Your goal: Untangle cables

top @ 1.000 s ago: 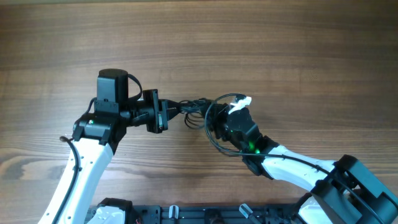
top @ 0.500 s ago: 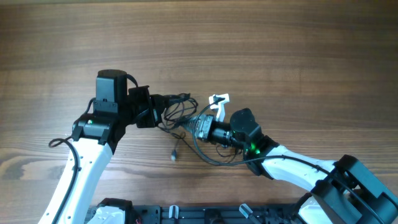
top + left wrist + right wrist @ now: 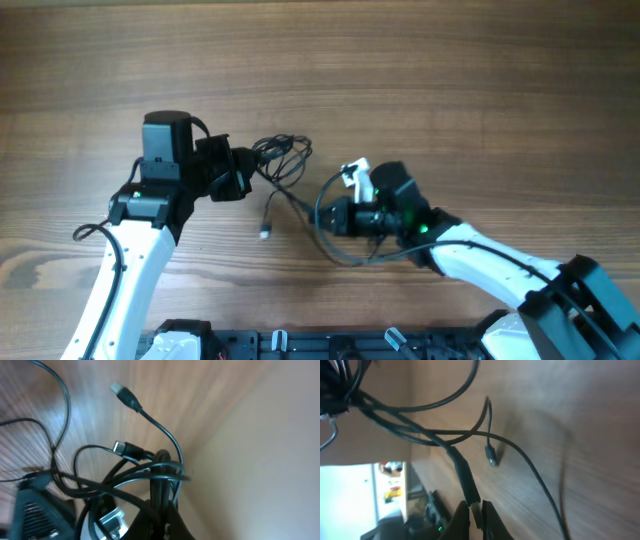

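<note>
Bunched cables (image 3: pixel 131 476) clamped in fingers (image 3: pixel 172 527); two plug ends (image 3: pixel 118 389) sticking out, wooden table (image 3: pixel 90 405) behind.

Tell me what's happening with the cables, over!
Left gripper shut on the cables. Right gripper shut on one of them. Tangle strung between both. Nothing else in the way.

Brown wood-grain table (image 3: pixel 450 80), soft even light

Left pincer (image 3: pixel 161 519) cut off at bottom edge; cables (image 3: pixel 150 467) blurred near it.
</note>
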You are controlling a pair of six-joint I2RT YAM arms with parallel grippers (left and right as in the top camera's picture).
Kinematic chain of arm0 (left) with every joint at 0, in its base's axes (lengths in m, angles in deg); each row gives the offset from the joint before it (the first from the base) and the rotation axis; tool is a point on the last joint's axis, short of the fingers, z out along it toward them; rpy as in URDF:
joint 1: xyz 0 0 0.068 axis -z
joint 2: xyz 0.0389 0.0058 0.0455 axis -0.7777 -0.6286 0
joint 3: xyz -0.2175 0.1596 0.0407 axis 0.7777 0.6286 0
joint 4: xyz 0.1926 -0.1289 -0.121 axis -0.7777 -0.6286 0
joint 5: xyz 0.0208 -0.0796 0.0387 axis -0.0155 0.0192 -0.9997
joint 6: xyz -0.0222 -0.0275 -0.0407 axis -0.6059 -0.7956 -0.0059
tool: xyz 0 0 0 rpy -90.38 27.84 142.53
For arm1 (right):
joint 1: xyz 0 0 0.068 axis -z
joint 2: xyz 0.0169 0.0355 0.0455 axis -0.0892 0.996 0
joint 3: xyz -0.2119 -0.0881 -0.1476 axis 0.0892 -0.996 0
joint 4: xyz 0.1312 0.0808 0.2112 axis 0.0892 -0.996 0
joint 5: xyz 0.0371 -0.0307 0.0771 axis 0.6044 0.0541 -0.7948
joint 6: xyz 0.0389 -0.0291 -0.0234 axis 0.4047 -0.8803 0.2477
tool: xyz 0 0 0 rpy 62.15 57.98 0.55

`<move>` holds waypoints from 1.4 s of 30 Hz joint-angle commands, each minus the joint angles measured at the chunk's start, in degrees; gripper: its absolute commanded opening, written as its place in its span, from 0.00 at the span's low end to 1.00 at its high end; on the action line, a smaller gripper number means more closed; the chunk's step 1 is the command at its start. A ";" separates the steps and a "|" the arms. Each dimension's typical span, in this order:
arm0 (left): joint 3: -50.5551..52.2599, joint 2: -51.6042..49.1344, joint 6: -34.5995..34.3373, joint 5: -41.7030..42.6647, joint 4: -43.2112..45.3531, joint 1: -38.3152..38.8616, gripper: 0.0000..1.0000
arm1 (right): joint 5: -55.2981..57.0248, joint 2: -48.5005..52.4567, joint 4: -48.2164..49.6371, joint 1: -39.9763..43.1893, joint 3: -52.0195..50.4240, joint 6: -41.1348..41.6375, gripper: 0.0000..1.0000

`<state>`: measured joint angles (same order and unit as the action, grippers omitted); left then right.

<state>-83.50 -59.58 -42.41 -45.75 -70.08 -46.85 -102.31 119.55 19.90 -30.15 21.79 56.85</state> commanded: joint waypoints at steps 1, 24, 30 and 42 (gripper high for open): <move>-1.46 1.16 9.20 3.61 5.20 -3.76 0.04 | 2.08 1.53 -6.43 6.23 -3.63 -4.48 0.04; -1.46 1.16 18.80 5.44 7.02 0.85 0.04 | 1.20 -0.81 35.01 0.61 -3.63 12.57 0.87; -1.46 1.16 18.75 6.10 7.23 4.76 0.04 | 15.54 -0.81 27.61 -2.45 -3.63 12.57 0.64; -1.46 2.38 30.25 22.08 7.19 5.53 0.04 | 28.83 -4.11 6.78 9.33 -3.63 10.54 0.08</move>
<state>-84.00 -59.27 -20.44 -30.02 -63.33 -41.10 -77.59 118.39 30.99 -25.38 18.10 71.25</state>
